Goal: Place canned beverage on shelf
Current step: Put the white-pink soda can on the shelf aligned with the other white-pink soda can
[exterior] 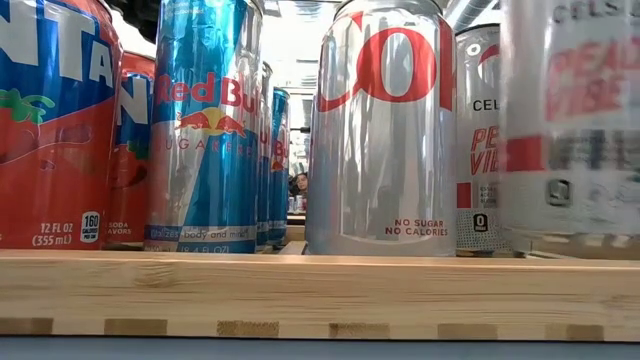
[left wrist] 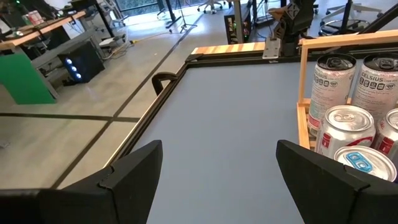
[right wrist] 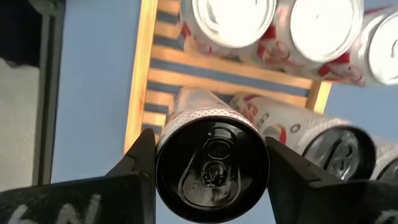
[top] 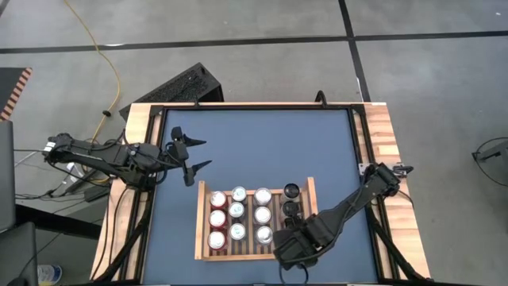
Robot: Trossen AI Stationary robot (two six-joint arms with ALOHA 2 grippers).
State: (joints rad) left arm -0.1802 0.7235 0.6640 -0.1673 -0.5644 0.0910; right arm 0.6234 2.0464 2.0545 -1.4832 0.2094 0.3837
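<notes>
The shelf (top: 203, 225), a light-wood slatted tray, lies near the table's front edge and holds several upright cans (top: 238, 210), with two black-topped cans (top: 291, 199) in its right column. My right gripper (top: 298, 245) hangs over the tray's near right corner, shut on a white canned beverage with a black top (right wrist: 211, 168). That can shows blurred at the right of the low view (exterior: 570, 120). My left gripper (top: 193, 156) stands open over the table's far left, with nothing between its fingers (left wrist: 134, 171). My right gripper pinches the can between its two fingers, one on each side of the body just below the top rim (right wrist: 163, 144). The fingers come from above, pointing steeply down. The can stands upright under them, over the tray's slats (right wrist: 174, 78). In the low view its bottom (exterior: 565, 232) shows a little above the tray's front rim.
Beside the held can stands a leaning-looking neighbour can (right wrist: 292, 127), with more silver-topped cans (right wrist: 323, 22) beyond it. The tray's raised rim (right wrist: 138, 74) runs close by. Bare blue tabletop (top: 262, 143) stretches behind the tray. The table has a wooden border (top: 393, 175).
</notes>
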